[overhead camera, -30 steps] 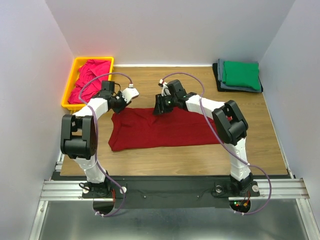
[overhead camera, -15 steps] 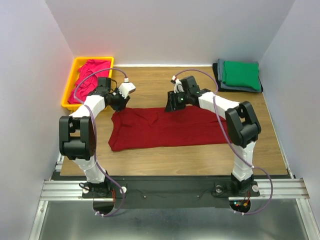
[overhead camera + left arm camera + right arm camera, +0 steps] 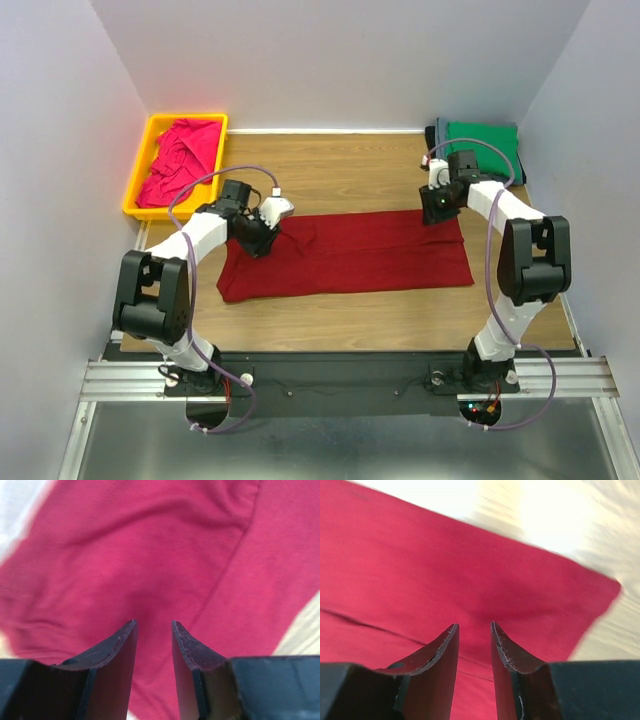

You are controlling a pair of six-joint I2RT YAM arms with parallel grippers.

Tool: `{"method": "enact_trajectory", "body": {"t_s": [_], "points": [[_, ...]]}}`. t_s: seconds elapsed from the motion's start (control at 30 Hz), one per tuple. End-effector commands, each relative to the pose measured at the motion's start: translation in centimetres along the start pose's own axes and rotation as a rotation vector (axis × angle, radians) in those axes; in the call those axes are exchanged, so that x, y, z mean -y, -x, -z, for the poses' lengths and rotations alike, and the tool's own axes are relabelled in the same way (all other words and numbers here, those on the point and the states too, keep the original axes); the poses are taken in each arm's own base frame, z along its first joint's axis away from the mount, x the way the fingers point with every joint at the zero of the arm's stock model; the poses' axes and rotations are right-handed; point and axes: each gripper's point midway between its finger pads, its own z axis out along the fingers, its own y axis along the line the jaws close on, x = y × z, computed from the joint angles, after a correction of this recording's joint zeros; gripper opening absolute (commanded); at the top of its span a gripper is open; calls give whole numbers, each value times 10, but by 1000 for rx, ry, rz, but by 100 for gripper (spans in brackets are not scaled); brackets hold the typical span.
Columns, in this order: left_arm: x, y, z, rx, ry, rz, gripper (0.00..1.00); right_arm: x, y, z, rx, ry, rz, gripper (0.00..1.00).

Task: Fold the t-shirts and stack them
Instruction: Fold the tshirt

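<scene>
Noted at left gripper (image 3: 153, 625): part open, narrow gap, nothing gripped; hangs over far left corner of dark red t-shirt (image 3: 345, 255). Same at right gripper (image 3: 473, 626): part open, empty, over far right corner. Tip contact with cloth: cannot tell. Lies spread as a long band across mid table (image 3: 350, 180). Magenta-pink t-shirt (image 3: 180, 160) in yellow bin (image 3: 137, 175); green t-shirt (image 3: 482, 148) folded on the stack in the far right corner.
</scene>
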Motion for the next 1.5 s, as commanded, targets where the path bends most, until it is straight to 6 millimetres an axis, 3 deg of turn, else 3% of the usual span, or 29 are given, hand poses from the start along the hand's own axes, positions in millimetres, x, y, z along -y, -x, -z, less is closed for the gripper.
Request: {"method": "enact_trajectory", "body": {"t_s": [0.0, 0.1, 0.2, 0.4, 0.47, 0.5, 0.53, 0.6, 0.63, 0.67, 0.7, 0.77, 0.8, 0.87, 1.0, 1.03, 1.1, 1.23, 1.47], "points": [[8, -12, -2, -47, 24, 119, 43, 28, -38, -11, -145, -82, 82, 37], [-2, -20, -12, -91, 65, 178, 42, 32, -62, -18, -219, -87, 86, 33], [-11, -21, -19, -118, 89, 202, 42, 29, -72, -14, -236, -90, 72, 31], [-46, -10, -48, -180, 126, 192, 38, -9, -125, -3, -362, 61, 0, 27], [-74, 11, -64, -176, 163, 152, 38, -35, -144, 5, -412, 161, -38, 21], [-82, 7, -83, -206, 144, 147, 38, -46, -148, 8, -425, 195, -38, 20], [-108, 47, -82, -136, 186, 112, 38, -70, -150, 10, -443, 248, 4, 19], [-123, 77, -93, -116, 179, 51, 39, -120, -148, 23, -439, 395, 44, 19], [-140, 112, -99, -68, 196, 25, 40, -161, -143, 34, -433, 508, 108, 20], [-144, 134, -100, -35, 201, -5, 41, -179, -140, 40, -428, 554, 111, 20], [-160, 174, -91, 50, 243, -30, 42, -192, -130, 46, -401, 597, 125, 21], [-163, 204, -76, 123, 257, -34, 44, -198, -116, 56, -364, 606, 134, 21], [-162, 218, -57, 167, 270, -25, 44, -194, -100, 58, -324, 570, 166, 21], [-159, 229, -40, 226, 288, -28, 45, -174, -87, 59, -271, 484, 210, 24], [-131, 219, -13, 298, 278, 42, 46, -153, -76, 44, -244, 373, 256, 25], [-117, 205, -12, 286, 257, 68, 46, -151, -78, 36, -259, 373, 256, 25], [-106, 195, -13, 286, 236, 126, 45, -149, -74, 25, -237, 363, 256, 24], [-86, 159, -32, 225, 183, 189, 42, -160, -79, 4, -262, 432, 211, 22], [-77, 138, -66, 164, 125, 224, 40, -178, -97, -10, -283, 478, 158, 19]]}}
